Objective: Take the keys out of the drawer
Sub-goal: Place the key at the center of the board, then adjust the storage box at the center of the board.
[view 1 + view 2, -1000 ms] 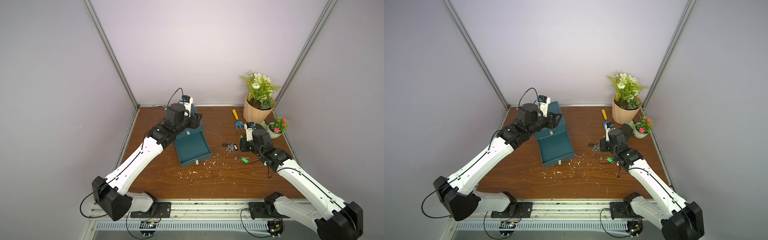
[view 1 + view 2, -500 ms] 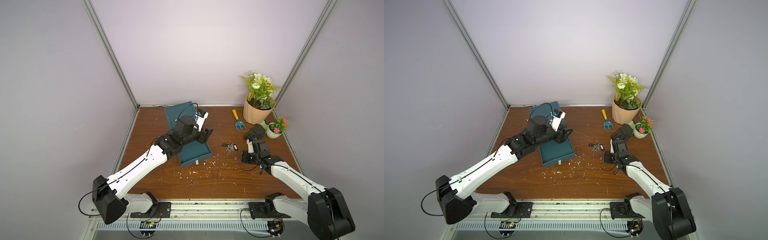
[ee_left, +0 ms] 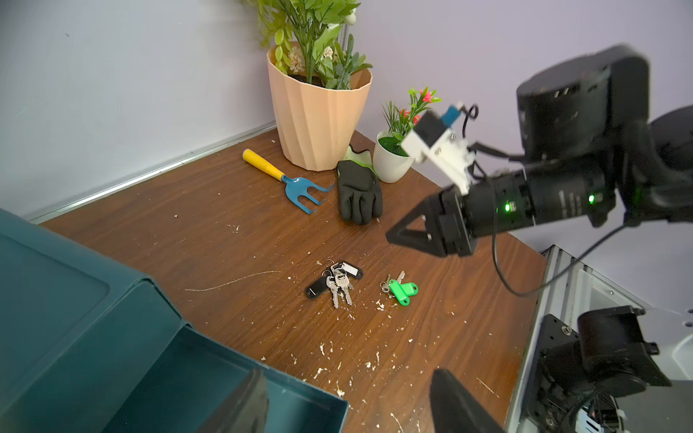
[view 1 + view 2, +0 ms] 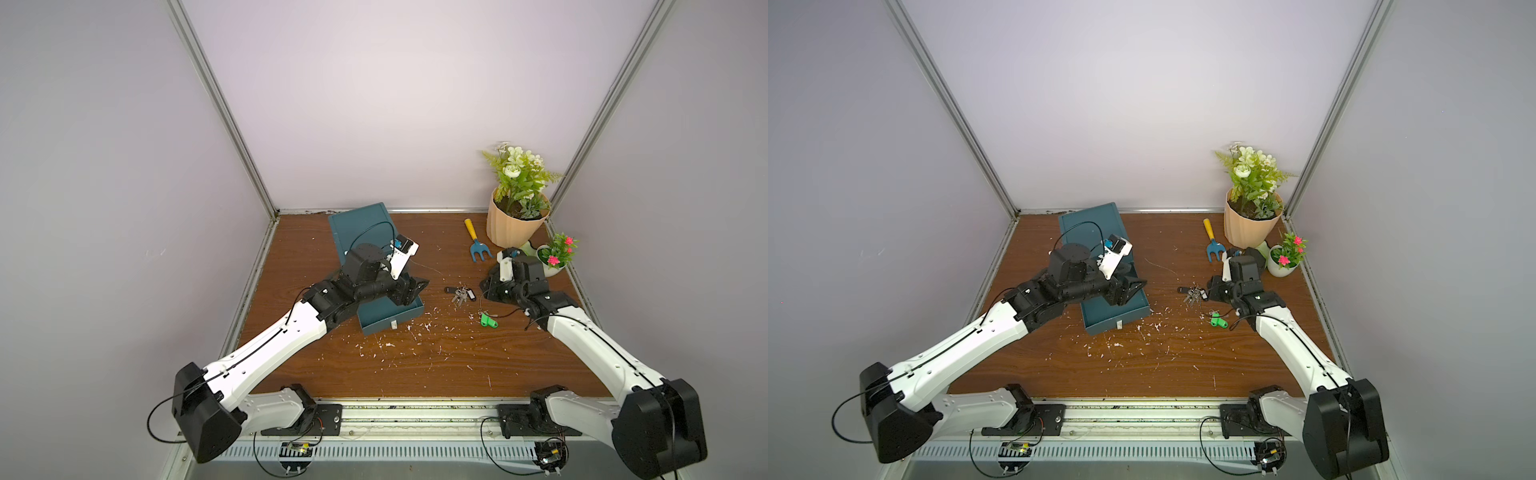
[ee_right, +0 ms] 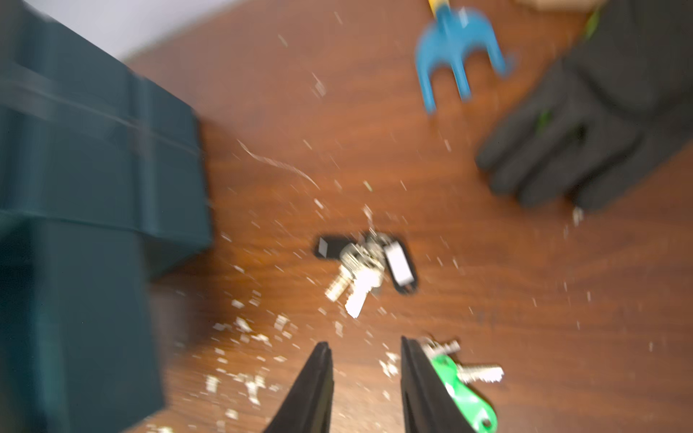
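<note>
The teal drawer [image 4: 390, 320] is pulled out of its cabinet [image 4: 361, 224]; my left arm covers most of it in both top views. No key shows in the part of its inside seen in the left wrist view [image 3: 195, 378]. The keys lie on the table: a silver bunch with black tags [image 4: 459, 294] [image 3: 335, 281] and one with two green tags [image 4: 487, 321] [image 5: 461, 390]. My left gripper [image 3: 348, 405] hangs open over the drawer's front corner. My right gripper [image 5: 365, 348] is open and empty, with the green tags just outside one finger.
A blue-and-yellow garden fork [image 4: 473, 243], a black glove [image 3: 358, 191], a peach flower pot [image 4: 515, 220] and a small white pot [image 4: 550, 262] stand at the back right. White scraps litter the wooden table [image 4: 415, 374].
My left arm swung from the cabinet's back forward over the drawer, and its jaws spread wider. My right gripper went from shut to open. Both key sets lie where they were.
</note>
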You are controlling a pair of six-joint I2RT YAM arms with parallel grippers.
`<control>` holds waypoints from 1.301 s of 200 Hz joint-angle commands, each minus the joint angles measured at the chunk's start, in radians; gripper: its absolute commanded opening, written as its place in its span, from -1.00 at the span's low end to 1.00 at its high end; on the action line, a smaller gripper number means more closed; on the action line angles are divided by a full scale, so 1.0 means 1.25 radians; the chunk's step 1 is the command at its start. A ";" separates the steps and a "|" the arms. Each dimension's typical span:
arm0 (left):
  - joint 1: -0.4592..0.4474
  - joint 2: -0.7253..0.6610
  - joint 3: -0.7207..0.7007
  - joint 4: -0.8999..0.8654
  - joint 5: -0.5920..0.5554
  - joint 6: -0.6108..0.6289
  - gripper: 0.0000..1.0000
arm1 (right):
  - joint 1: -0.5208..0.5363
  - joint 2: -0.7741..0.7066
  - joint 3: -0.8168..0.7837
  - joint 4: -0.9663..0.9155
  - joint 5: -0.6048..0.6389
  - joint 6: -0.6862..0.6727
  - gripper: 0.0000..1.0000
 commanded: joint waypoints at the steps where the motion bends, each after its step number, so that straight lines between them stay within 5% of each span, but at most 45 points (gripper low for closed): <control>1: -0.007 -0.068 -0.035 0.003 -0.011 -0.057 0.40 | 0.004 0.062 0.134 0.018 -0.070 -0.004 -0.27; 57: -0.010 -0.265 -0.215 0.003 -0.047 -0.245 0.13 | 0.131 0.417 0.636 -0.025 -0.116 0.021 -0.21; 106: -0.012 -0.369 -0.367 0.053 -0.073 -0.355 -0.02 | 0.226 0.878 1.339 -0.266 -0.172 0.002 -0.15; 121: -0.012 -0.389 -0.414 0.075 -0.077 -0.383 0.00 | 0.230 0.969 1.462 -0.321 -0.172 0.021 -0.14; 175: -0.014 -0.425 -0.466 0.075 -0.072 -0.399 0.04 | 0.255 0.856 1.171 -0.202 -0.182 0.016 -0.19; 226: -0.014 -0.417 -0.466 0.055 -0.046 -0.389 0.06 | 0.273 0.812 1.142 -0.315 -0.156 -0.034 -0.57; 260: -0.013 -0.437 -0.451 0.017 -0.030 -0.373 0.10 | 0.299 0.741 1.055 -0.310 -0.137 -0.019 -0.62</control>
